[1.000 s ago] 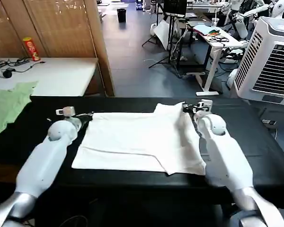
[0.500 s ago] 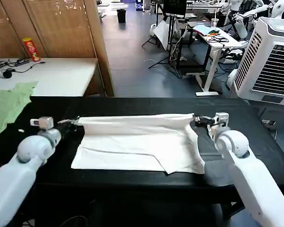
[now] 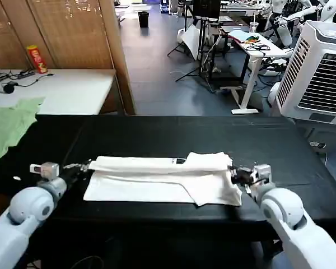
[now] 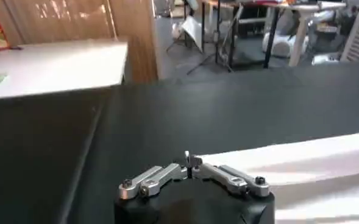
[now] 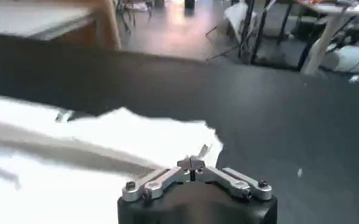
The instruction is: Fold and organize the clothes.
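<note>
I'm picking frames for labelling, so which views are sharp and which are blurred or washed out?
Head view: sharp, evenly lit, the T-shirt crisp on the black table. Left wrist view: soft, the left gripper readable, the room behind bright. Right wrist view: the shirt smeared by motion blur and nearly blown out, the right gripper sharper.

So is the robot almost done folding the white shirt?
Not yet. The T-shirt already has its far edge folded toward the robot, forming a long strip on the black table. The left gripper and right gripper pinch its two ends. It is still long and needs more folds.
</note>
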Robot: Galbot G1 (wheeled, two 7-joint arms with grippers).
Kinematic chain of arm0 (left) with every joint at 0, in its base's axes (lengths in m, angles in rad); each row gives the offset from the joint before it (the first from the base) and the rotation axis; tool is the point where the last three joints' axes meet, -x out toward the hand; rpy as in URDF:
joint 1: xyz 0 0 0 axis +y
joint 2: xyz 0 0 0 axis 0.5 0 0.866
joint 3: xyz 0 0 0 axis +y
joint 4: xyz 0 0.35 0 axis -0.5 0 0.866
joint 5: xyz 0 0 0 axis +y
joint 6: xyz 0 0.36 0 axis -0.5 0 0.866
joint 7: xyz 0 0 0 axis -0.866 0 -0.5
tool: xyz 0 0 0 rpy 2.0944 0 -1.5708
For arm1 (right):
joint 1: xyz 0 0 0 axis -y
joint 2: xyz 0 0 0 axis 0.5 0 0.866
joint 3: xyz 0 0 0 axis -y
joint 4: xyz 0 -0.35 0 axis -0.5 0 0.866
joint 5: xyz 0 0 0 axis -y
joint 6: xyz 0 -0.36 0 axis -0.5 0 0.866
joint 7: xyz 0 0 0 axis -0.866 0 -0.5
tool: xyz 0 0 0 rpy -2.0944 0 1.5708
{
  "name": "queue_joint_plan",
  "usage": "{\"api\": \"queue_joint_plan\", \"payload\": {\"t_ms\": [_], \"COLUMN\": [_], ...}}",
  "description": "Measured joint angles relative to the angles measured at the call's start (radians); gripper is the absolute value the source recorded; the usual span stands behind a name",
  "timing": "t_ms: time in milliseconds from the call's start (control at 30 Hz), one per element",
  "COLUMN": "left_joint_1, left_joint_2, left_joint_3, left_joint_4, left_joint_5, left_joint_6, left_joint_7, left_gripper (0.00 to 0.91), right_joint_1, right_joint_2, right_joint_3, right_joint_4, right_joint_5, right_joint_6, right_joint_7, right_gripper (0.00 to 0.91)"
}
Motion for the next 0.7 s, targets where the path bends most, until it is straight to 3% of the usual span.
{"api": "queue_joint_plan", "payload": {"t_ms": [67, 100, 167, 500, 700], "left_joint_1": [0.013, 0.02, 0.027, 0.066, 0.048], "left_joint_2": [-0.003, -0.005, -0.01, -0.016, -0.02], "left_joint_3": [0.0, -0.001, -0.001, -0.036, -0.063], "left_joint_4": [-0.003, -0.004, -0.004, -0.035, -0.05], "left_joint_5": [0.008, 0.011, 0.015, 0.005, -0.017], "left_joint_6": [0.001, 0.001, 0.005, 0.049, 0.057], "left_joint_7": [0.0, 0.0, -0.007, -0.032, -0.04], "left_gripper": [0.0, 0.839, 0.878, 0.878, 0.878], "right_joint_1": [-0.008, -0.01, -0.014, -0.012, 0.059], "right_joint_2": [0.0, 0.0, 0.002, 0.01, 0.06], "right_joint_3": [0.001, 0.002, 0.007, 0.081, 0.079], "right_joint_4": [0.002, 0.005, 0.014, 0.053, -0.007], "right_joint_5": [0.002, 0.003, 0.005, 0.056, -0.006], "right_joint_6": [0.0, 0.0, 0.006, 0.02, 0.072], "right_joint_7": [-0.009, -0.013, -0.022, -0.028, 0.014], "right_gripper": [0.0, 0.195, 0.878, 0.878, 0.878]}}
